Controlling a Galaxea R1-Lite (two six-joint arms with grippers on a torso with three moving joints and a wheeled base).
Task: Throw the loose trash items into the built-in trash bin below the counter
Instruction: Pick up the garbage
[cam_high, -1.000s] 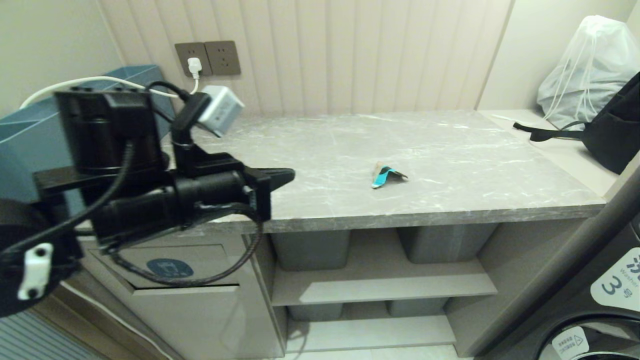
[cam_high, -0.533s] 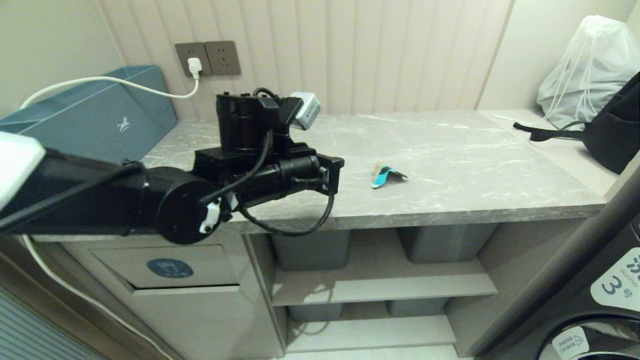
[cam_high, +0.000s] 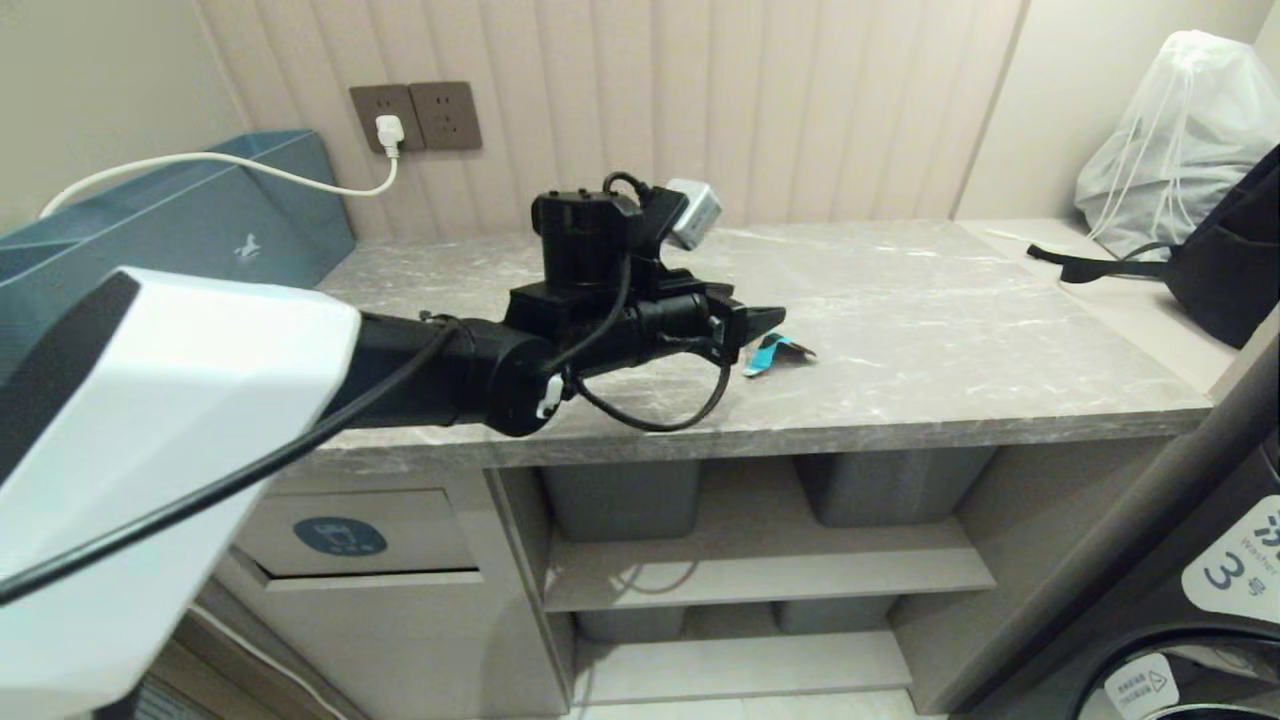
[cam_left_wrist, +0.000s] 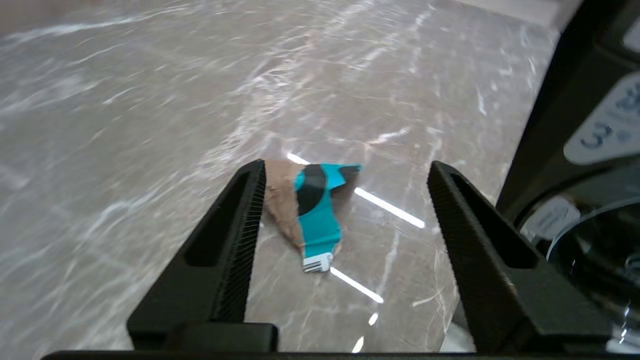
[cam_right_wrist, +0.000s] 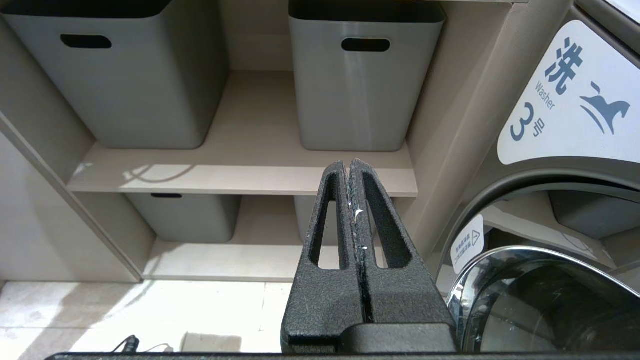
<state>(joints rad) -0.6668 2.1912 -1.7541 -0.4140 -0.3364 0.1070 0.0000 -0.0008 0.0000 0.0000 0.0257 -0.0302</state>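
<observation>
One loose trash item, a crumpled brown scrap with a turquoise stripe (cam_high: 772, 352), lies on the grey marble counter (cam_high: 950, 330) near its middle. My left gripper (cam_high: 765, 320) reaches level over the counter from the left, just short of the scrap. Seen from the left wrist, the jaws of the left gripper (cam_left_wrist: 346, 167) stand open, and the scrap (cam_left_wrist: 315, 210) lies on the counter (cam_left_wrist: 125, 125) between the fingertips, nearer one finger (cam_left_wrist: 240, 215). The built-in trash bin flap (cam_high: 340, 535) with its round blue icon sits below the counter at the left. My right gripper (cam_right_wrist: 348, 165) hangs shut and empty, low before the shelves.
A blue box (cam_high: 180, 240) and a white cable (cam_high: 230, 165) stand at the counter's back left. A black bag (cam_high: 1230, 260) and a white plastic bag (cam_high: 1170, 130) rest at the right. Grey tubs (cam_high: 620, 495) fill the shelves below; a washer (cam_high: 1230, 570) stands at the right.
My left arm has swung from in front of the bin flap to the right and out over the counter, up to the scrap. Its jaws have gone from shut to open.
</observation>
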